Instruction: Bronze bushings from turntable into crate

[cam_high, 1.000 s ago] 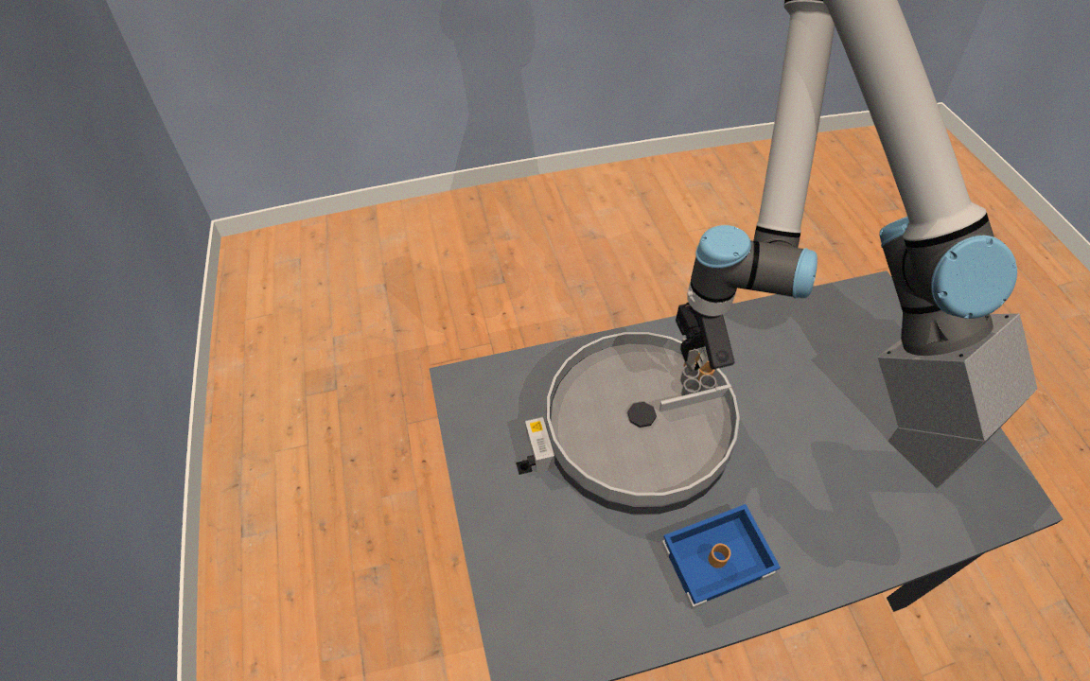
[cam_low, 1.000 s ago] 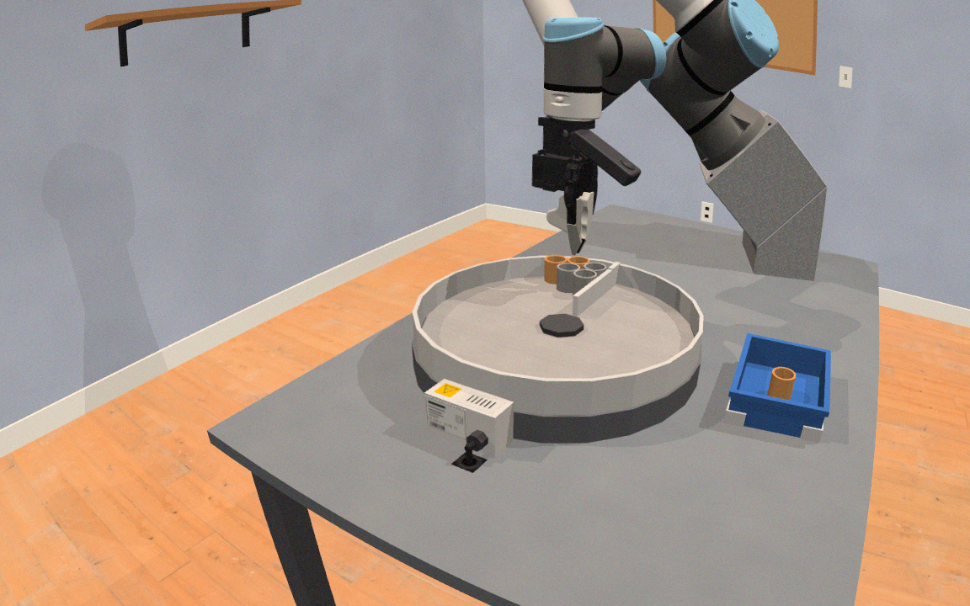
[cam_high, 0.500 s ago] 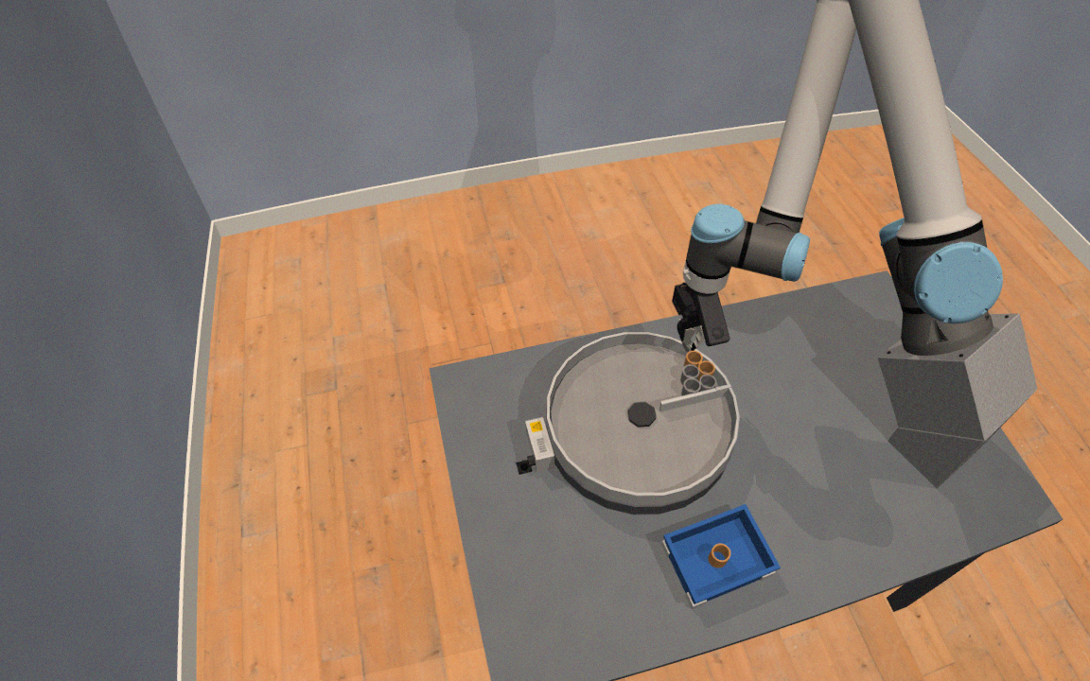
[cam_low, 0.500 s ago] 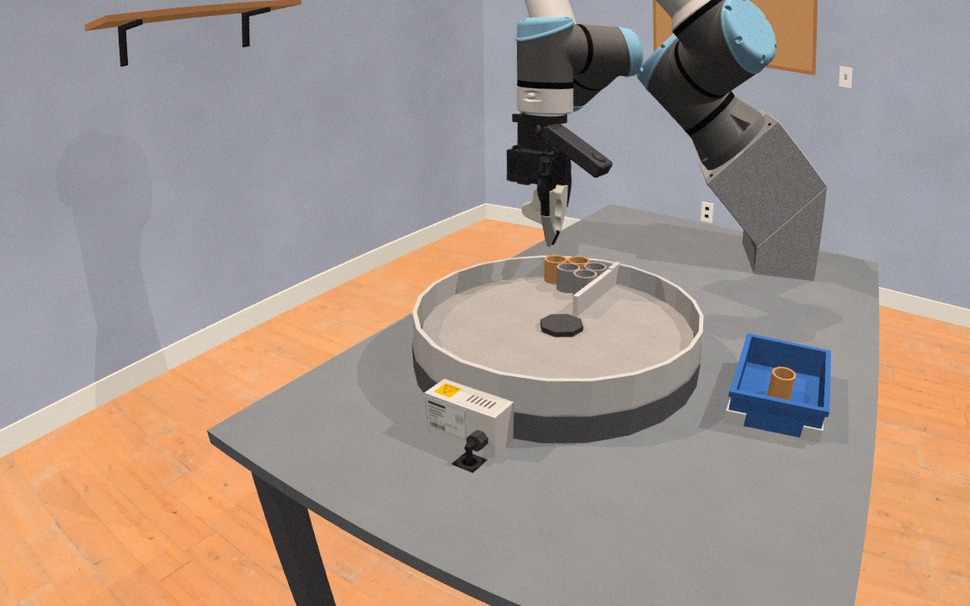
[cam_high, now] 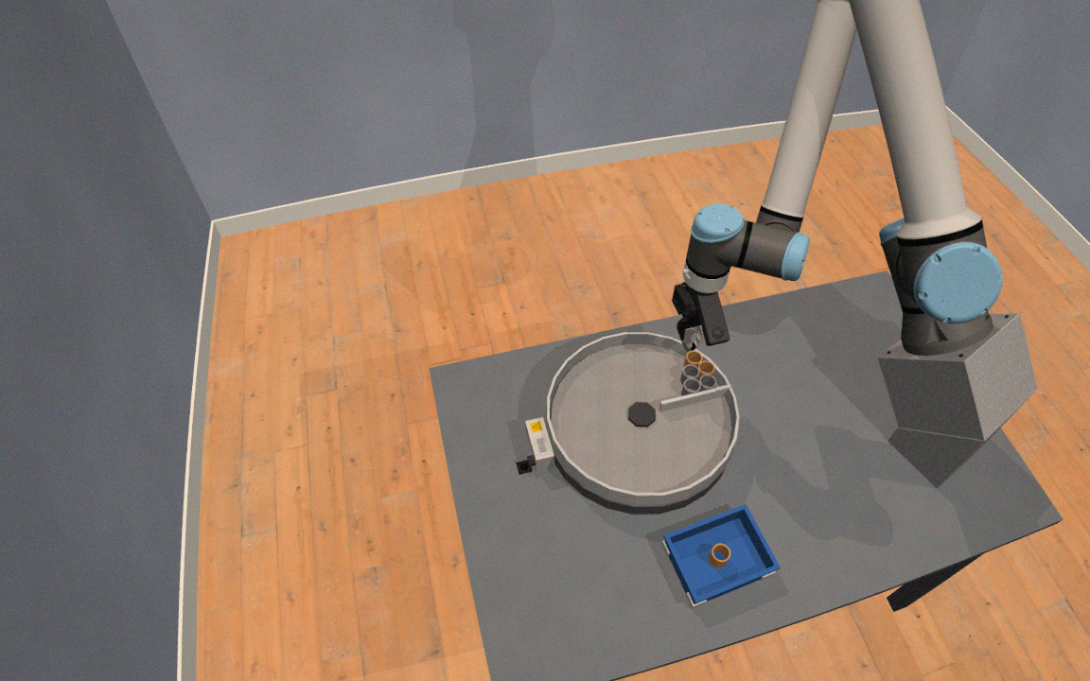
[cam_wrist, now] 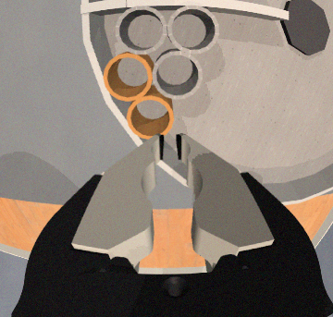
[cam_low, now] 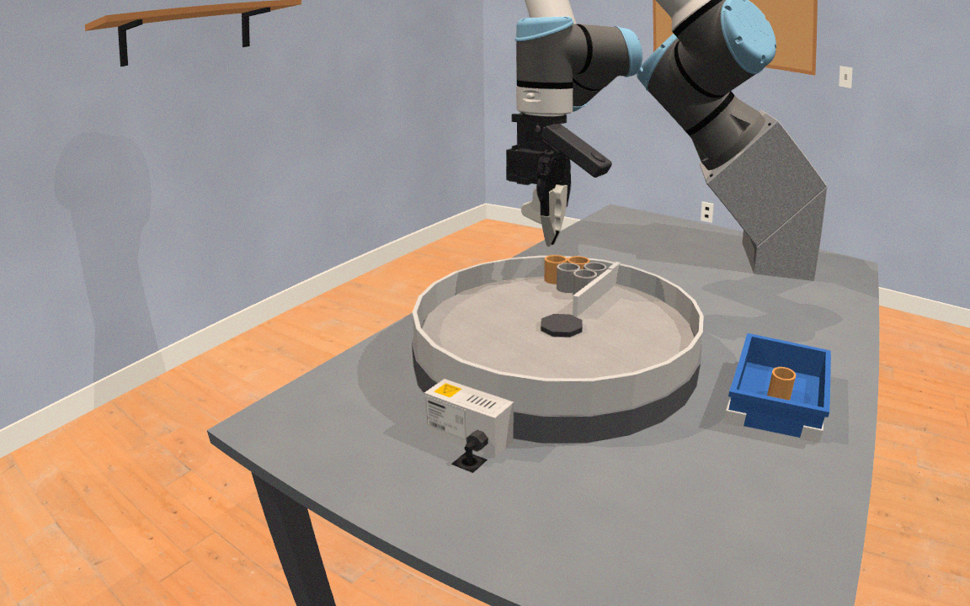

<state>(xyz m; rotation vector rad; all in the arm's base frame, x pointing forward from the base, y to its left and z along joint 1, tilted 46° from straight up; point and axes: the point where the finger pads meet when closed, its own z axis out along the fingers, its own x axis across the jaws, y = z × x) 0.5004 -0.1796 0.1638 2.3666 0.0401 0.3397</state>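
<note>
Gripper point(cam_high: 691, 346) point(cam_low: 551, 242) point(cam_wrist: 169, 136) nearly closed, nothing held

In my top view, the turntable point(cam_high: 583, 480) point(cam_low: 556, 393) point(cam_wrist: 97, 67), mid-frame, is pale grey with a black hub point(cam_high: 641, 413) point(cam_low: 561, 324) point(cam_wrist: 306, 27). Two bushings near its upper right rim point(cam_high: 694, 357) point(cam_high: 706, 367) are bronze-orange; three beside them are grey. The crate point(cam_high: 684, 584) point(cam_low: 779, 416), lower right, is solid blue. At the frame's left, I see an orange-brown wood-grain floor point(cam_high: 320, 423) point(cam_low: 97, 482) in planks.
</note>
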